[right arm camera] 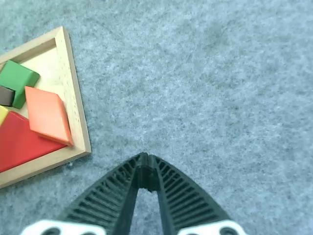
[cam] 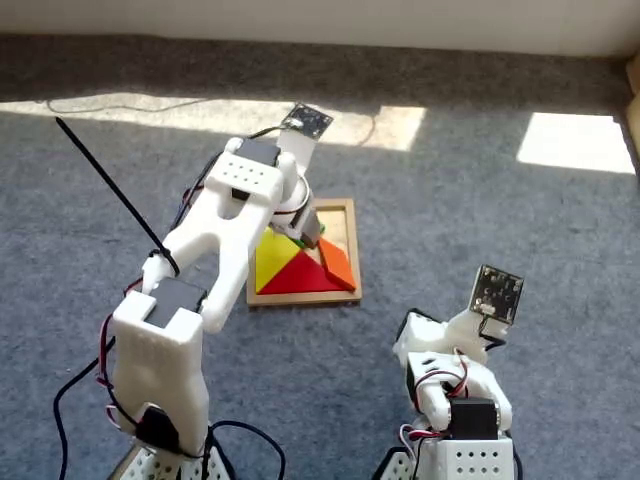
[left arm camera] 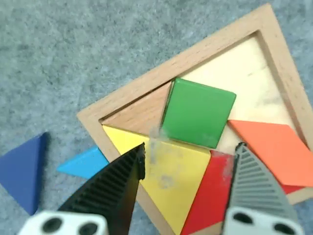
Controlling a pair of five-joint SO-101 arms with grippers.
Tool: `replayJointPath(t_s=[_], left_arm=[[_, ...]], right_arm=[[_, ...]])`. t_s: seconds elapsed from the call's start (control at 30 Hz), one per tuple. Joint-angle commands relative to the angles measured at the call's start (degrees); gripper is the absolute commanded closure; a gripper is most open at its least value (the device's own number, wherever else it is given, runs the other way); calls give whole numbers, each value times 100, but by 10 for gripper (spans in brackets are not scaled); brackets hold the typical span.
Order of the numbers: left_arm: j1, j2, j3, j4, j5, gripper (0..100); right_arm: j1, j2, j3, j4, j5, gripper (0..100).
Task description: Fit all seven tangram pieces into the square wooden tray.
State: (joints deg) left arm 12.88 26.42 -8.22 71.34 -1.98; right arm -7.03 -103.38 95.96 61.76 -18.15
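Hovering my left gripper [left arm camera: 190, 149], jaws spread and holding nothing, over the square wooden tray [left arm camera: 173, 68] at mid-frame from overhead, I judge the green square piece [left arm camera: 198, 112] needs nudging flat against the yellow triangle [left arm camera: 166, 176]. The red triangle [left arm camera: 210, 196] and orange parallelogram [left arm camera: 274, 152] crowd that side. A dark blue triangle [left arm camera: 22, 171] and light blue triangle [left arm camera: 85, 161] wait on the grey carpet [left arm camera: 73, 49] just outside the tray's corner. My right gripper [right arm camera: 146, 181], pinched closed on nothing, sits at lower right.

Nothing readable anywhere, honestly. The green square wooden piece [left arm camera: 198, 112] and the square pale wooden tray [left arm camera: 173, 61] have plain faces, and any markings on the small dark circuit boards [cam: 497, 292] on the arms are too tiny to make out.
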Motion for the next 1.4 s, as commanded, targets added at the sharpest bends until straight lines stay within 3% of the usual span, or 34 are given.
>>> replayJointPath(t_s=[0.0, 0.23, 0.53, 0.67, 0.97, 1.37], left_arm=[[259, -541, -31, 369, 105, 716], [523, -558, 189, 484, 105, 716], [620, -567, 796, -378, 123, 716], [558, -611, 769, -527, 457, 716], [541, -743, 611, -352, 695, 716], [479, -2141, 1508, -237, 738, 716]], right_arm=[[57, -13, 708, 4, 9, 993], [57, -13, 708, 4, 9, 993], [57, -13, 708, 4, 9, 993], [57, -13, 708, 4, 9, 993], [57, -13, 708, 4, 9, 993], [57, -13, 708, 4, 9, 993]])
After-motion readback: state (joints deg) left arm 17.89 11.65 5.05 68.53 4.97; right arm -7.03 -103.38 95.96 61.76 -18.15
